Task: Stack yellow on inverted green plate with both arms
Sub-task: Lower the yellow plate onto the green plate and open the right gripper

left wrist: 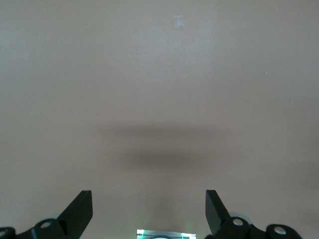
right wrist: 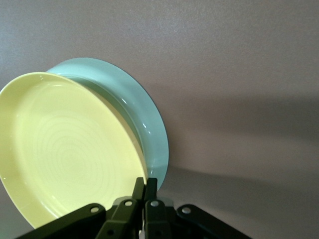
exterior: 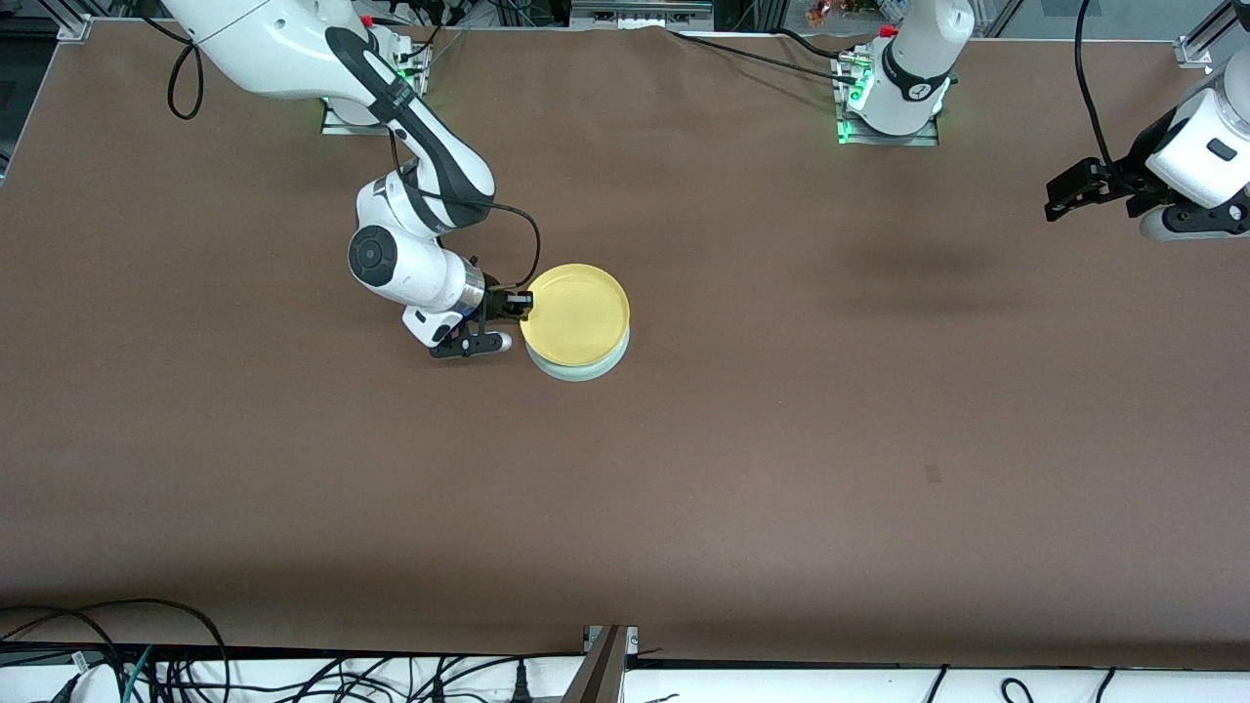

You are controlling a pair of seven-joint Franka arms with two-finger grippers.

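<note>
The yellow plate sits open side up on top of the pale green plate, shifted a little so the green rim shows on the side nearer the front camera. My right gripper is shut on the yellow plate's rim at the edge toward the right arm's end. In the right wrist view the fingers pinch the rim of the yellow plate, with the green plate beneath it. My left gripper waits open and empty in the air at the left arm's end; its view shows it over bare table.
The brown table spreads wide around the plates. The arm bases stand along the edge farthest from the front camera. Cables lie off the table's edge nearest that camera.
</note>
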